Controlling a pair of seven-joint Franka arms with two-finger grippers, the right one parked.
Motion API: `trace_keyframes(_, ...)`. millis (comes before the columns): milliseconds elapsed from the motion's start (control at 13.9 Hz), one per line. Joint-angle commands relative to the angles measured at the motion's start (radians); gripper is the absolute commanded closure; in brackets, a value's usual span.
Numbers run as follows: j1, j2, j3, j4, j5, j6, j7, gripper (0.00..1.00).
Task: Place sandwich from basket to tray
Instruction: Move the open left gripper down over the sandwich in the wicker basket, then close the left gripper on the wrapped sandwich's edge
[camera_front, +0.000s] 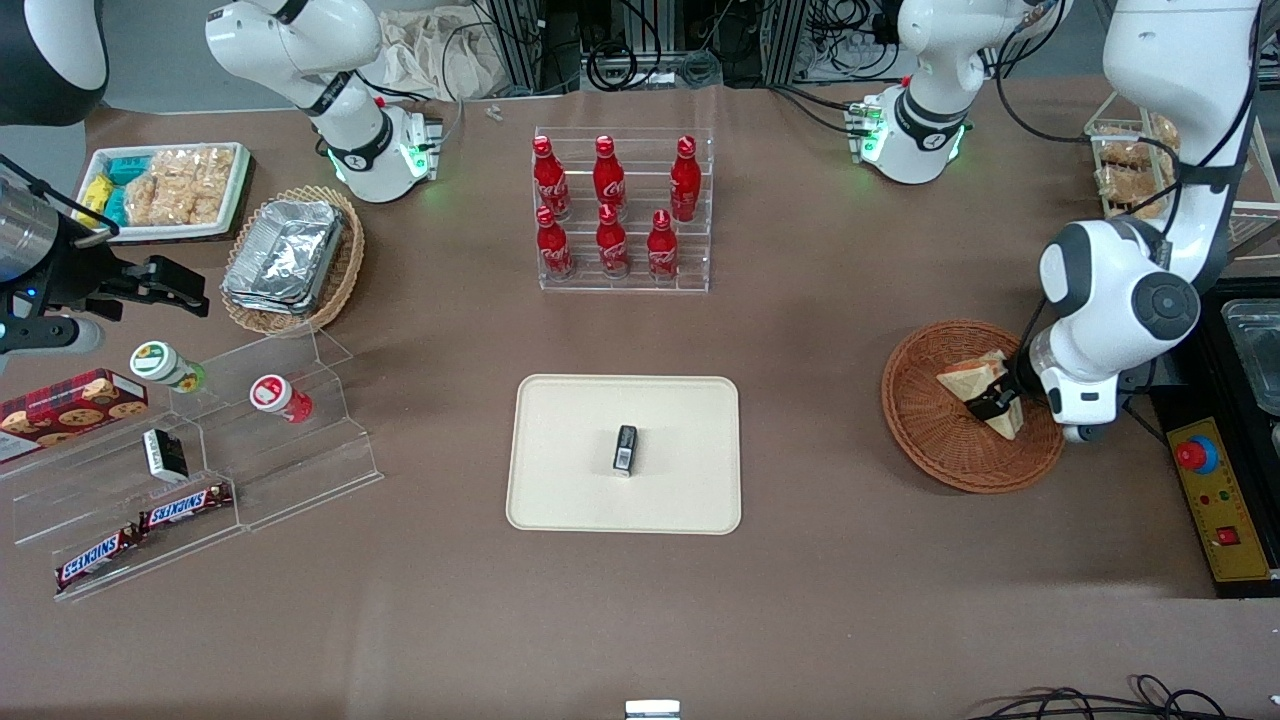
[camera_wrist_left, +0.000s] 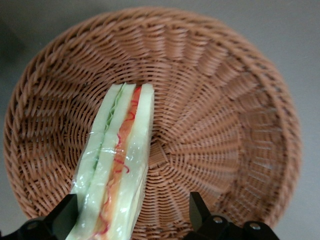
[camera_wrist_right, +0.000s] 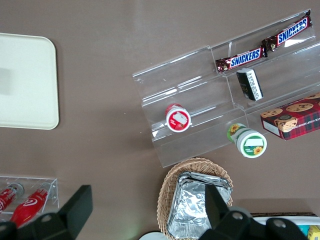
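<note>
From the front view I can see only part of the gripper (camera_front: 993, 403): the arm's white wrist housing covers most of it, and just the dark fingers show over the sandwich (camera_front: 985, 388). The wrist view cuts the sandwich off at its near end, so I cannot see where the fingers meet it. One finger (camera_wrist_left: 64, 216) sits against the wrap; the other (camera_wrist_left: 199, 212) stands clear of it with bare wicker between, so the jaws are spread wider than the sandwich and nothing is clamped.

The sandwich is a wedge of white bread in clear, glossy wrap, standing on edge in the basket (camera_front: 940, 440), its pink, red and green filling layers turned up toward the wrist camera. The basket is round and shallow, reddish-brown wicker woven in rings around a spiral centre, and sits toward the working arm's end of the bench.

The tray (camera_front: 560, 480) is cream-beige, rectangular with rounded corners and a low rim, mid-bench and well apart from the basket. A small dark box (camera_front: 625, 448) stands on its middle; I cannot read its label. Farther from the front camera than the tray, a clear acrylic rack holds red bottles (camera_front: 610, 205). Toward the parked arm's end lie a tan basket with foil containers (camera_front: 290, 255) and clear steps with Snickers bars (camera_front: 185, 507).
</note>
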Motion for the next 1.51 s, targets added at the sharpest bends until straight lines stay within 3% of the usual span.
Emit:
trace_keyframes(0,0.016,0.018,-0.003,-0.023,0.013,0.040,-0.027,0.01)
trace_keyframes(288,0.016,0.007,0.009,-0.016,0.013,0.038,-0.023,0.01)
trace_keyframes(432,0.015,-0.059,0.006,-0.013,0.013,0.012,-0.023,0.01)
trace_keyframes(793,0.015,-0.214,0.006,0.037,0.011,-0.223,-0.015,0.01)
trace_keyframes(1441,0.035,0.008,0.008,-0.038,0.010,0.080,-0.027,0.00)
